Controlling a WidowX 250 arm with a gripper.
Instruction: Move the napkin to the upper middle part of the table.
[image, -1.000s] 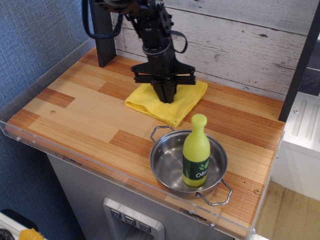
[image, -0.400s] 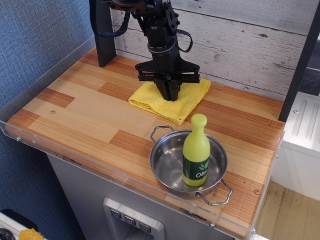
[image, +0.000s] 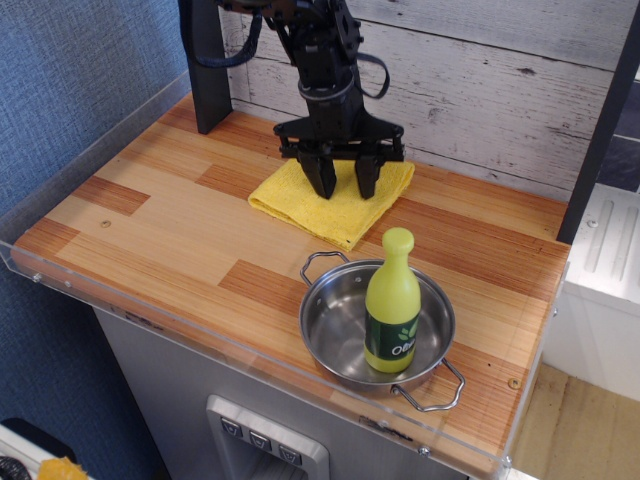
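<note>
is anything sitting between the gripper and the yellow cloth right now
Nothing visible. The black gripper is open directly over the bright yellow folded napkin, which lies flat at the back middle of the striped wooden table. The yellow-green bottle stands apart in the steel pan.

Illumination was even and bright, with no harsh glare. Soft shadows lay under the gripper (image: 345, 185) on the napkin (image: 333, 198) and beside the bottle (image: 392, 303) inside the pan (image: 330, 325). Faint reflections showed on the table's (image: 180, 240) acrylic rim. Focus was sharp throughout; no edge distortion was evident.
</note>
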